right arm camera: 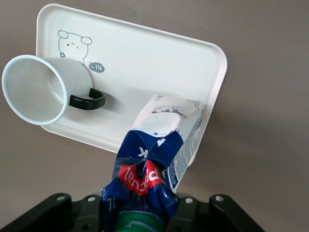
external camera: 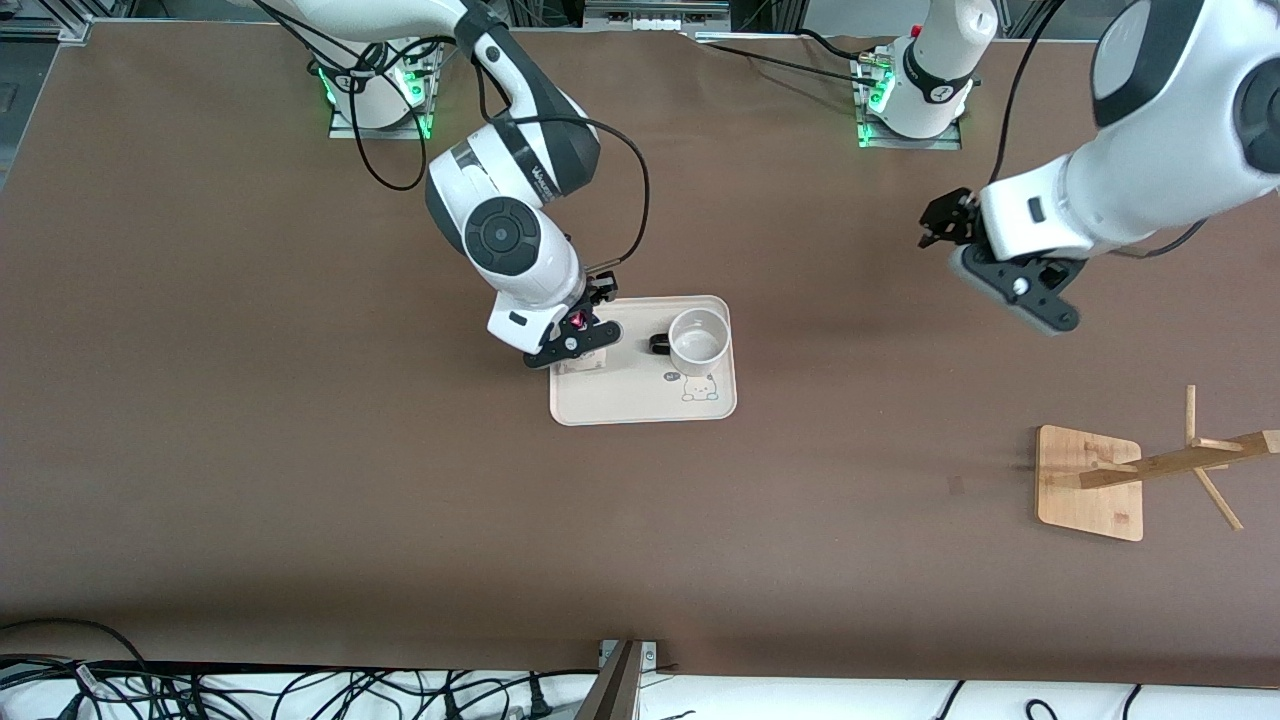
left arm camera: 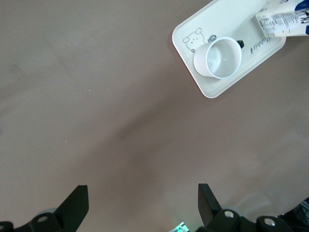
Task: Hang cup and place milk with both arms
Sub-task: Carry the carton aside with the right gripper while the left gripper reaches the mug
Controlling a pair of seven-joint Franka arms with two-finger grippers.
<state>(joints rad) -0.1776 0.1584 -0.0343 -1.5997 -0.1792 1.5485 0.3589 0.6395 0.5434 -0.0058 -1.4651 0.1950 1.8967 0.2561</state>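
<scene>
The small dark-blue and white gable-top milk carton (right arm camera: 161, 145) is gripped at its top by the right gripper (external camera: 572, 340), standing on the cream rectangular tray (external camera: 640, 405) at centre frame. The white mug with a black handle (external camera: 697, 340) stands beside it. The left gripper (external camera: 940, 222), fingers spread, is held above bare table at upper right.

White cup (external camera: 698, 340), black handle; blue-white-red milk (right arm camera: 161, 145); cream bear-print tray (external camera: 640, 405).

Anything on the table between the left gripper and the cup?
Only bare table between the left gripper and the tray holding the cup; left wrist view shows it.
</scene>
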